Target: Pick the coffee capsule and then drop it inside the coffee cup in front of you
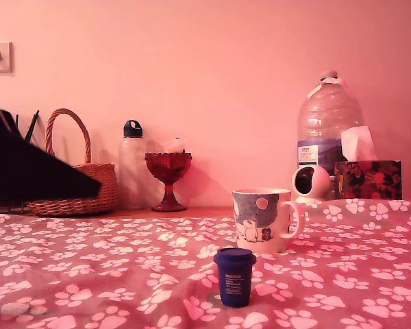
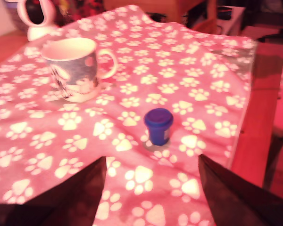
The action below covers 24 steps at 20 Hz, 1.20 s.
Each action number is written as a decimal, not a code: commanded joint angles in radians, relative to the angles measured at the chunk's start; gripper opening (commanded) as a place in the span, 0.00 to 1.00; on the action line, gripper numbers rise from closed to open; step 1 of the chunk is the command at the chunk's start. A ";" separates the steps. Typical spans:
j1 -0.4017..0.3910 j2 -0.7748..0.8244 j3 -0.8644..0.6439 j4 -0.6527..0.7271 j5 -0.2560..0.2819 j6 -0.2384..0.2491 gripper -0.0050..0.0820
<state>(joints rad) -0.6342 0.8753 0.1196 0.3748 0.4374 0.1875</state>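
Note:
A small dark-blue coffee capsule stands upright on the paw-print cloth near the front edge, also seen in the wrist view. Just behind it, slightly toward the exterior view's right, stands the coffee cup, a white mug with a blue-grey band, bear figures and its handle toward the exterior view's right; in the wrist view the cup shows an empty inside. My gripper is open, its two dark fingers spread wide, with the capsule a short way ahead of them and untouched. The dark arm enters from the exterior view's left.
Along the back wall stand a wicker basket, a white bottle, a red glass goblet, a small white round device, a large water jug and a tissue box. The wooden table edge shows beside the cloth.

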 commanded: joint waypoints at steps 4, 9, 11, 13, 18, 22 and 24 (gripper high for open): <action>-0.001 0.119 0.017 0.058 0.023 0.059 0.71; -0.001 0.257 0.103 0.060 0.071 0.077 0.69; -0.001 0.319 0.141 0.059 0.082 0.082 0.69; -0.006 0.381 0.177 0.058 0.083 0.091 0.69; -0.038 0.502 0.278 -0.031 0.083 0.139 0.69; -0.056 0.575 0.361 -0.125 0.084 0.154 0.69; -0.056 0.607 0.396 -0.168 0.084 0.154 0.69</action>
<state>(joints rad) -0.6868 1.4639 0.5060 0.2119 0.5167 0.3321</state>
